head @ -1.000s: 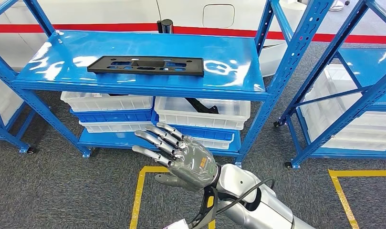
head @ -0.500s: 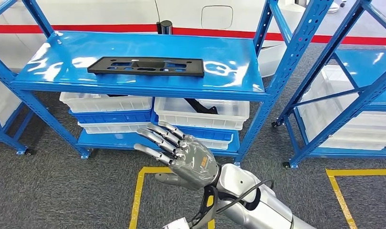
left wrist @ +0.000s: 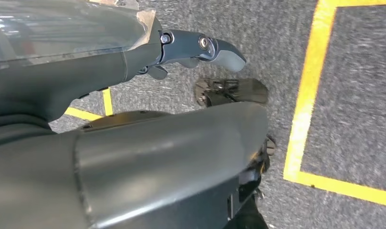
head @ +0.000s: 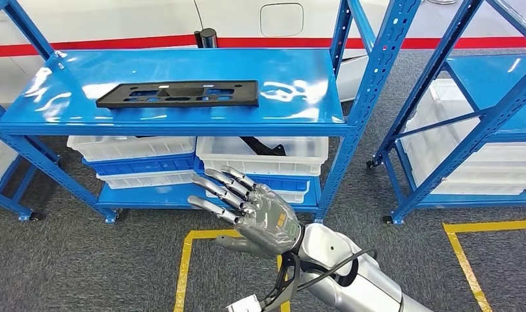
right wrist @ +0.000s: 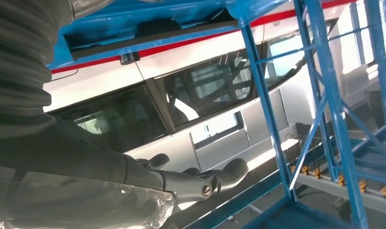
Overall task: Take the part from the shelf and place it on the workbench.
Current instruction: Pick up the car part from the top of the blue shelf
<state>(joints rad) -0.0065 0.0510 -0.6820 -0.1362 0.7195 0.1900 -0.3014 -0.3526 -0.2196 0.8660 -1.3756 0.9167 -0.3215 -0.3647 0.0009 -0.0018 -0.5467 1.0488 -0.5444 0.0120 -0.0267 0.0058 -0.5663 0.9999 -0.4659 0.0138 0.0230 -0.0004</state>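
Observation:
The part [head: 177, 94] is a long, flat black plate with cut-outs, lying on the glossy top board of the blue shelf [head: 299, 71], left of centre. My right hand [head: 250, 214] is raised in front of the shelf's lower level, well below and to the right of the part, with its fingers spread and nothing in it. From the right wrist, the right hand [right wrist: 181, 183] points towards the shelf's blue frame [right wrist: 267, 109]. My left hand [left wrist: 181, 52] hangs over the grey carpet with its thumb out, holding nothing.
White bins [head: 260, 156] and blue trays fill the shelf's lower levels; one bin holds a dark piece. A second blue shelf [head: 481, 84] with white bins stands to the right. Yellow tape [head: 182, 273] marks squares on the carpet. A white vehicle [head: 149, 19] stands behind the shelf.
The whole picture has shifted a little left, so the camera has moved. My right hand stays raised and spread, much as before. The part has not moved on the shelf.

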